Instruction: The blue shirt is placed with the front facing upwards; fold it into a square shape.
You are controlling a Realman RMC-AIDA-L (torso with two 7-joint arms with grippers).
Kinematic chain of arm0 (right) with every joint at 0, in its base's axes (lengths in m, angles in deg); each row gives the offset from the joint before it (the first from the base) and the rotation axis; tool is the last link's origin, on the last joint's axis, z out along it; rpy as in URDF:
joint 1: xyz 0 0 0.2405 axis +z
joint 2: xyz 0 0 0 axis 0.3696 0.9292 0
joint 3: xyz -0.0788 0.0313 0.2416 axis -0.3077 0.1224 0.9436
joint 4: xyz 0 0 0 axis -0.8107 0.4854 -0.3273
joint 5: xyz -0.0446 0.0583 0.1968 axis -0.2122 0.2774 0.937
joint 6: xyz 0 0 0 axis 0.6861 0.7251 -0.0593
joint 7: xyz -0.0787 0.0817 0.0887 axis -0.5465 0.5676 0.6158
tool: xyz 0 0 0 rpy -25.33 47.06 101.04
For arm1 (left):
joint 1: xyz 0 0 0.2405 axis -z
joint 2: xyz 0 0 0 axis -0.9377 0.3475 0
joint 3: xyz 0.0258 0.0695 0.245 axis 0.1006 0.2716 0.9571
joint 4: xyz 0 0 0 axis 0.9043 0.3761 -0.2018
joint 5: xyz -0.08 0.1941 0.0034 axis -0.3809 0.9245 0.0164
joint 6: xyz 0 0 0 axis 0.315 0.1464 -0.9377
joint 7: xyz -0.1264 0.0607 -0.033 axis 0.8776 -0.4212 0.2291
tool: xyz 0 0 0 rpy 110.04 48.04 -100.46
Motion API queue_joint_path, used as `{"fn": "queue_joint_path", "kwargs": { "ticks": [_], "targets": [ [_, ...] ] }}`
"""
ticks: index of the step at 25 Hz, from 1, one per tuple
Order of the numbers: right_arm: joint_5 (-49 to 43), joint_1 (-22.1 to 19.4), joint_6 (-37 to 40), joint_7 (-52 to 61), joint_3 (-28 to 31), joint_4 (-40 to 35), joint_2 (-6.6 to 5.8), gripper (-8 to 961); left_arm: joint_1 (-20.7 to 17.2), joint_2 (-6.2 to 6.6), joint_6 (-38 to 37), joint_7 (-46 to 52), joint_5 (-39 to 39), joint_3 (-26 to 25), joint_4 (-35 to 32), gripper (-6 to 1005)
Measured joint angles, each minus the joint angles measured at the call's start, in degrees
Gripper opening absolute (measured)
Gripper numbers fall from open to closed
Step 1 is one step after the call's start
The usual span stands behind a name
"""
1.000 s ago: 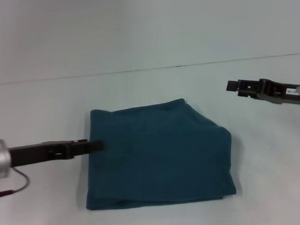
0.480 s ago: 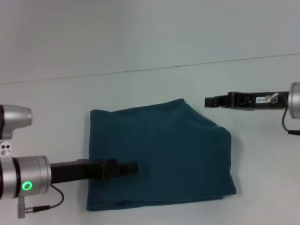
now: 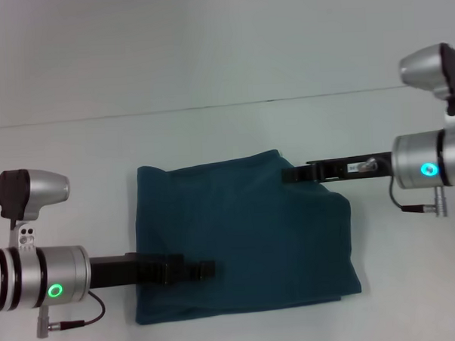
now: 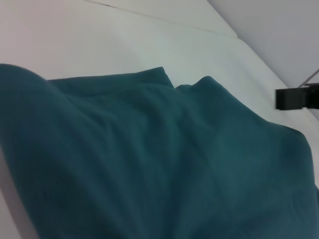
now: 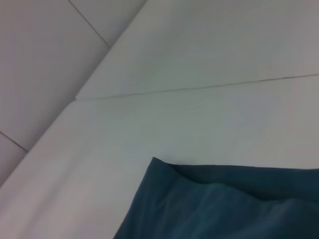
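The left gripper [image 3: 205,269] is reaching in over the cloth from nine o'clock, its dark jaws lying flat above the near left part of the fold; I cannot tell whether they are spread or pressed together. The right gripper [image 3: 288,175] is coming in from three o'clock, its tip sitting at the far right edge of the cloth, and its jaws are just as hard to read from here.

Between them is lying the blue shirt [image 3: 245,238], a dark teal-blue cotton garment already folded down into a rough, thick rectangle with the plain side up and no lettering showing. Its long axis is running nine to three, slightly wider than it is deep. The corner toward one o'clock is sloping off rather than square, and the right edge is puffing up in soft ridges. The left gripper looks the more committed of the two, being well over the cloth, while the right is only at the rim; my guess is that any remaining work is tidying or pressing the stack.

The pale, matte white bench [image 3: 223,80] is carrying the shirt, with a thin seam line crossing it toward twelve o'clock.
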Motion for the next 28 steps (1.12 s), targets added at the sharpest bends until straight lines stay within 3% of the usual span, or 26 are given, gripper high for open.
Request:
{"fn": "queue_joint_path", "kwargs": {
  "ticks": [7,13,21,25,28],
  "targets": [
    [-1.7,2.7,-7.0,0.1,-4.3,2.9,0.59,10,-0.1,-0.01,-0.6,0.5,-0.1,0.0,-0.5,873],
    [-7.3,4.5,-12.2,0.2,-4.7,4.0,2.43,21,0.1,0.05,-1.2,1.1,-0.1,-0.2,-1.8,872],
    [-5.9,3.3,-13.5,-0.2,-4.1,-0.3,2.98,37,0.8,0.15,-1.2,1.5,-0.2,-0.2,-2.1,872],
    [-2.6,1.1,-13.0,1.4,-4.0,-4.2,2.02,44,1.0,0.20,-1.2,2.1,-0.2,0.0,-2.4,872],
    [-2.7,1.0,-12.2,4.9,-4.1,-3.7,-0.11,50,1.0,0.21,-1.2,2.6,-0.2,0.0,-2.8,872]
  ]
}}
